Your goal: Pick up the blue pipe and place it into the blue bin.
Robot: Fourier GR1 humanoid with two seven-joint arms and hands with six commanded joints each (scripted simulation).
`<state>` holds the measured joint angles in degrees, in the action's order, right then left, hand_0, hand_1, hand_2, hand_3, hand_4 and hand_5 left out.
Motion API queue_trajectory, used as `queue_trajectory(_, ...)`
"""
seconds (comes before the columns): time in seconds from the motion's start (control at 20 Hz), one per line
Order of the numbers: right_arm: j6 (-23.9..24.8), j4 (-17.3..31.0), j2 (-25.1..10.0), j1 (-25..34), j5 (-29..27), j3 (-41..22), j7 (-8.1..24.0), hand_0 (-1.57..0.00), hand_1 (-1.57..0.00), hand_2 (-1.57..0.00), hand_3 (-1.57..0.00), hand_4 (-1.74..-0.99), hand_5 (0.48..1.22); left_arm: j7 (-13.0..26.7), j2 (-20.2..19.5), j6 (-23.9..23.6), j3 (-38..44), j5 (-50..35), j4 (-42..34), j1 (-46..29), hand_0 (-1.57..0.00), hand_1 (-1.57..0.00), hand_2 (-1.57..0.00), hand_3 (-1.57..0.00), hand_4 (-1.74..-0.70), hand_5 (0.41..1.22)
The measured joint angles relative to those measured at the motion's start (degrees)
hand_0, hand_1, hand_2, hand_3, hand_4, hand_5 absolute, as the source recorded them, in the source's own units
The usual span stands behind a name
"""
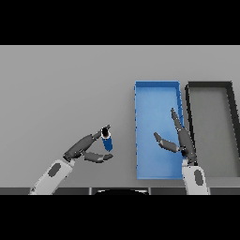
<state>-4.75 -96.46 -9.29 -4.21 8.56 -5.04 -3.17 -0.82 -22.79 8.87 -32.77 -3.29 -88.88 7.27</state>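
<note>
A short blue pipe with a pale open end stands nearly upright, left of the blue bin. My left hand reaches in from the lower left and has its fingers and thumb open on either side of the pipe. Whether the pipe is off the table I cannot tell. The blue bin is a long rectangular tray with nothing in it. Over the bin's right part hovers my right hand, open, fingers straight and pointing away, thumb out to the left.
A black-rimmed grey bin of the same shape lies right of the blue bin, almost touching it. The grey table stretches to the left and far side.
</note>
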Motion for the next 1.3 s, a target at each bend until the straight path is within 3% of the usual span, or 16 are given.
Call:
queue_trajectory(0.05,-0.43,-0.12,-0.57,-0.37,-0.12,0.15,-1.31,0.00,0.00,0.00,0.00,-1.200,0.549,-0.56,0.84,-0.17,-0.04,-0.10,0.81,-0.14,0.00,0.00,0.00,0.00,-1.14,0.495)
queue_trajectory(0.25,-0.19,0.04,-0.05,0.21,-0.40,0.22,0.10,0.00,0.00,0.00,0.00,-1.198,0.547,-2.06,4.94,-2.20,-0.84,2.91,7.28,2.06,0.00,0.00,-0.01,0.00,-1.10,0.506)
queue_trajectory(0.4,-0.21,-0.74,-0.36,-0.72,0.06,0.01,-1.02,0.00,0.00,0.00,0.00,-1.188,0.550,-4.54,7.60,-1.89,-0.60,1.78,8.84,3.54,0.00,0.00,-0.09,-0.04,-1.14,0.567)
queue_trajectory(0.55,-0.42,-2.00,-0.85,-1.41,0.09,-0.06,-0.97,0.00,0.00,0.00,0.00,-1.196,0.560,-4.89,9.61,-0.21,0.68,-2.13,10.08,3.40,-0.04,-0.25,-0.42,-0.35,-1.27,0.675)
queue_trajectory(0.6,-0.62,-0.92,-0.66,-1.48,-0.01,-0.03,-0.62,0.00,0.00,0.00,0.00,-1.192,0.560,-4.56,10.59,0.08,0.59,-2.87,10.14,3.53,-0.18,-0.41,-0.58,-0.59,-1.30,0.784)
queue_trajectory(0.65,-0.09,-0.81,-0.37,-1.38,0.40,-0.08,-0.34,0.00,0.00,0.00,0.00,-1.191,0.561,-4.43,11.41,0.15,0.80,-3.62,10.22,3.88,-0.42,-0.64,-0.78,-0.78,-1.38,0.872)
queue_trajectory(0.75,0.21,-0.27,-0.07,-0.57,0.72,-0.22,-0.26,0.00,0.00,0.00,0.00,-1.184,0.562,-4.90,12.35,-0.48,0.88,-3.74,10.37,3.52,-0.83,-0.98,-1.06,-1.02,-1.50,0.997)
queue_trajectory(0.85,0.32,-0.12,-0.77,-0.38,0.59,0.46,-0.83,0.00,0.00,0.00,0.00,-1.179,0.561,-5.26,12.48,-0.40,0.15,-3.37,9.21,2.60,-1.10,-1.19,-1.25,-1.20,-1.59,1.078)
queue_trajectory(0.9,0.32,-0.33,-0.82,-0.69,0.73,0.37,-1.12,0.00,0.00,0.00,0.00,-1.178,0.561,-5.48,12.70,-0.50,-0.20,-3.45,9.55,2.51,-1.19,-1.27,-1.31,-1.26,-1.62,1.106)
queue_trajectory(1.05,0.23,0.20,-0.39,-0.27,1.11,-0.19,-0.23,0.00,0.00,0.00,0.00,-1.176,0.559,-6.29,12.29,-1.50,-1.27,-2.00,8.61,2.30,-1.38,-1.42,-1.44,-1.41,-1.54,1.162)
queue_trajectory(1.1,0.49,-0.01,-0.23,-0.46,1.17,-0.19,-0.63,0.00,0.00,0.00,0.00,-1.174,0.558,-8.30,11.96,-1.53,-1.84,-1.22,8.59,1.43,-1.42,-1.45,-1.46,-1.44,-1.52,1.174)
queue_trajectory(1.3,0.37,-0.12,-0.83,-0.28,1.23,0.09,0.30,0.00,0.00,0.00,0.00,-1.158,0.552,-9.20,13.88,-2.73,-1.56,0.27,6.43,2.01,-1.51,-1.52,-1.53,-1.52,-1.49,1.202)
